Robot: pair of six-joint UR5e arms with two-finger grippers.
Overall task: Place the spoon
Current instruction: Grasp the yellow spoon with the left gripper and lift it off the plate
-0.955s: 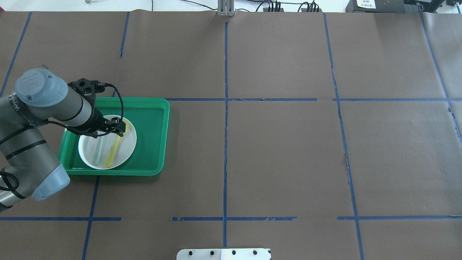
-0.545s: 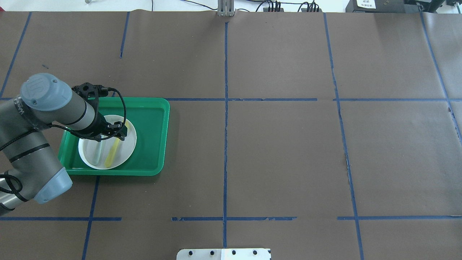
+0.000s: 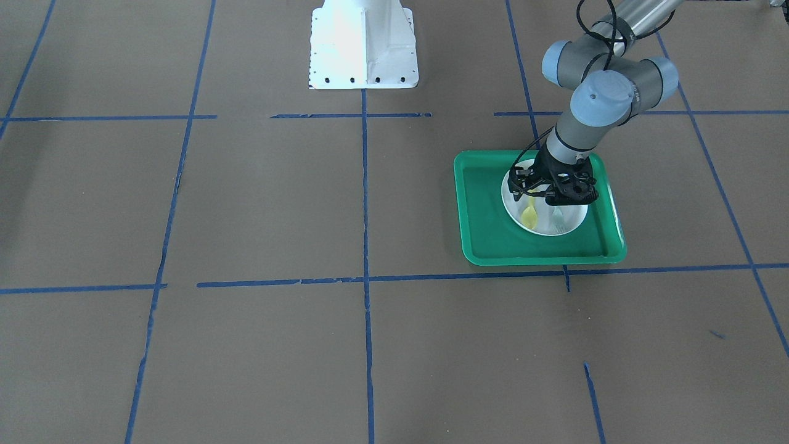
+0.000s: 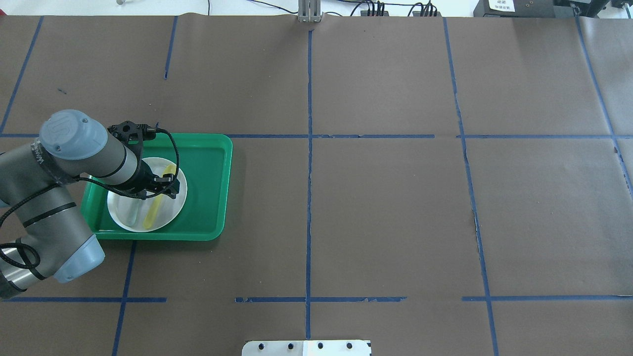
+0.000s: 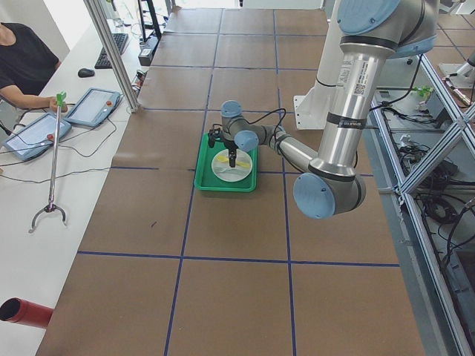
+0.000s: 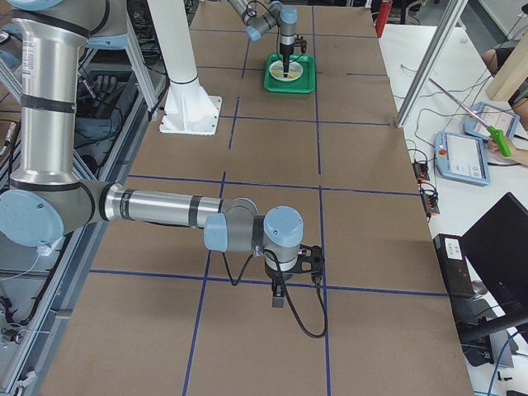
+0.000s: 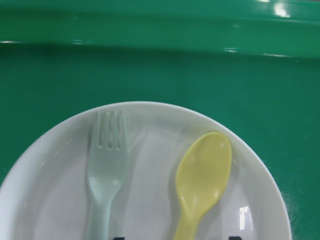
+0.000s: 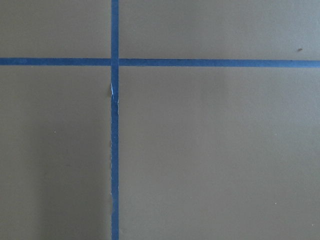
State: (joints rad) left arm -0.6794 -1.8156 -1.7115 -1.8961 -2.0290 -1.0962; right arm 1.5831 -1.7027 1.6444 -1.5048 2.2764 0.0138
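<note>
Left fingers (image 4: 172,192) apart over spoon (image 7: 202,175) handle; fork (image 7: 106,170) alongside, both on plate (image 7: 150,150) in tray (image 4: 207,188) near desk's (image 4: 395,207) left edge. Brown paper cover, blue tape (image 4: 309,198) grid. Right fingers (image 6: 279,297): can't tell.

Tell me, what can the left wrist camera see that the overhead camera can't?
Only the left wrist view shows the prongs of the fork; in the overhead view the arm hides them. Only the overhead view shows the left gripper above the plate, and the brown table with its blue tape lines. Both show the yellow spoon and the fork lying side by side on the white plate in the green tray.
</note>
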